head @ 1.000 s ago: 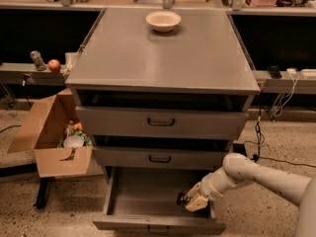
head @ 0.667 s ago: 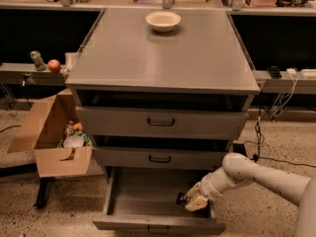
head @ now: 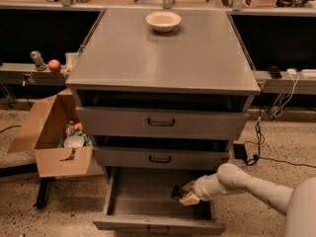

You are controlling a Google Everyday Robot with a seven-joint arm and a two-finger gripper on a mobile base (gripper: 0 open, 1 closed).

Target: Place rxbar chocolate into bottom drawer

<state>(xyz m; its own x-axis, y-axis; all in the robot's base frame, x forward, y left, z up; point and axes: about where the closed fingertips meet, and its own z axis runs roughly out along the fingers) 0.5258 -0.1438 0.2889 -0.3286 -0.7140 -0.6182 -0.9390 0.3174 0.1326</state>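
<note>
One risk w/ gripper (head: 185,197) clenched on rxbar chocolate (head: 177,191), lower centre-right, over bottom drawer (head: 140,197): early release near right wall, bar bouncing out.

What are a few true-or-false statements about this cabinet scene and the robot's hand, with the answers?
1. The bottom drawer is pulled open. True.
2. The hand is up beside the bowl. False: it is low down, reaching into the bottom drawer from the picture's right, with the dark rxbar chocolate at its tip.
3. The bowl sits on the cabinet top, near its far edge. True.
4. The cardboard box stands on the cabinet top. False: it sits on a black-legged stand on the picture's left of the cabinet.
5. The red apple lies in the bottom drawer. False: it rests on a ledge at the left.
</note>
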